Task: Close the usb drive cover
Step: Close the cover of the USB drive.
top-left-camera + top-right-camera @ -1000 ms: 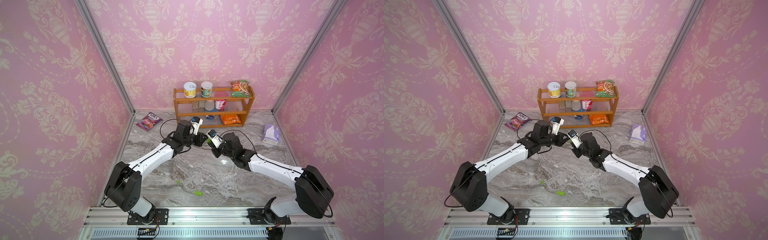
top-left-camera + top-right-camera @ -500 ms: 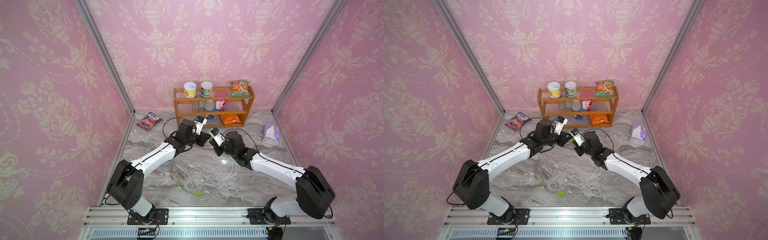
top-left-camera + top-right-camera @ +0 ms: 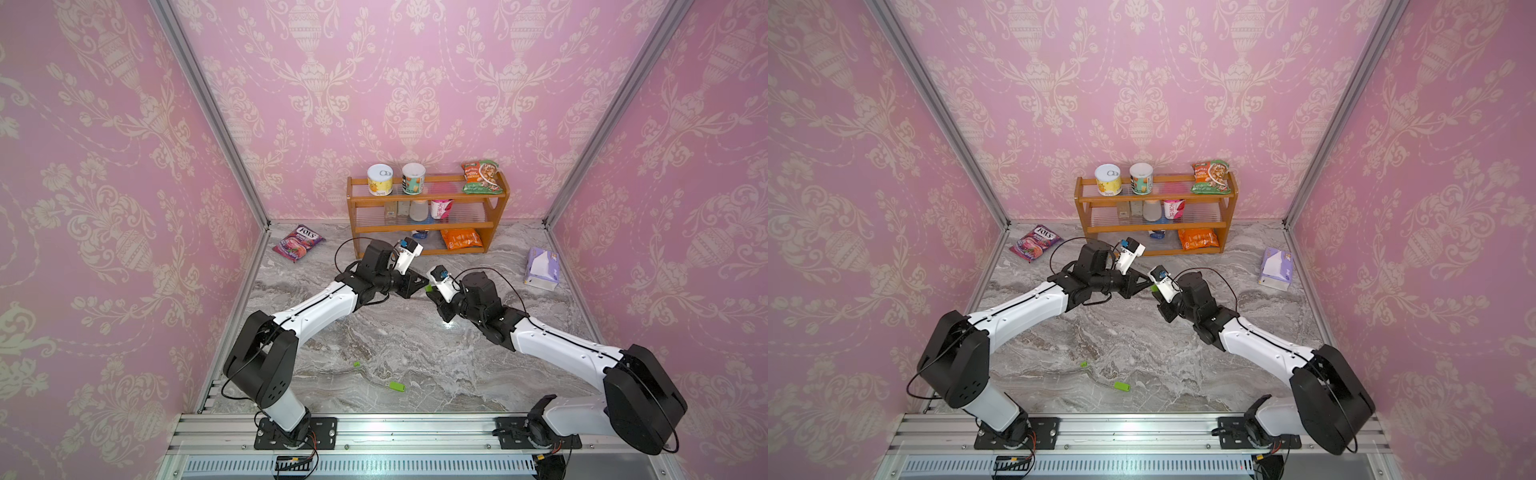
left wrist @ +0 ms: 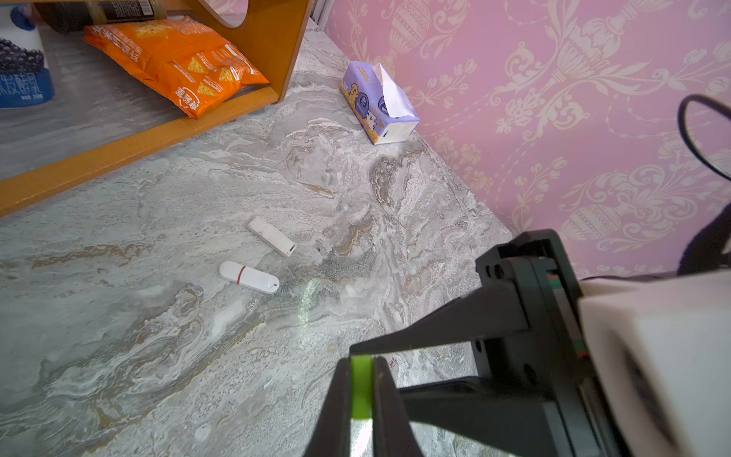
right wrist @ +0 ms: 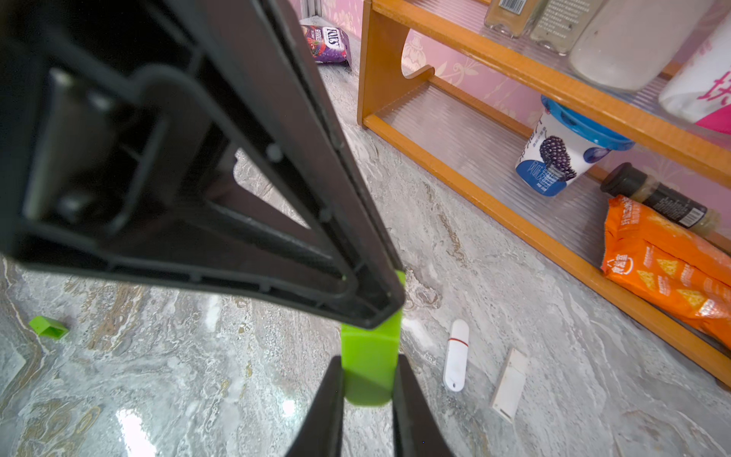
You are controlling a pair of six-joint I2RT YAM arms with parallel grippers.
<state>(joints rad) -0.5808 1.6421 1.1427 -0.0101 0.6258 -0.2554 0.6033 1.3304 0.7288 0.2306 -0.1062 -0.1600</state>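
The green drive (image 5: 372, 342) is hanging in mid-air over the middle of the table (image 3: 374, 332), just in front of the shelf (image 3: 424, 228), and is being gripped at both ends. The right gripper (image 5: 368, 366) is pinching its wider end between narrow jaws. The left gripper (image 4: 360, 370) is squeezing the other end, jaws almost together. Whether it is fully closed I cannot tell. Below, two white drives (image 4: 249, 277) are lying close together. A green cap (image 5: 49, 327) is sitting nearer, and a tissue pack (image 3: 541, 269) is lying to the right.
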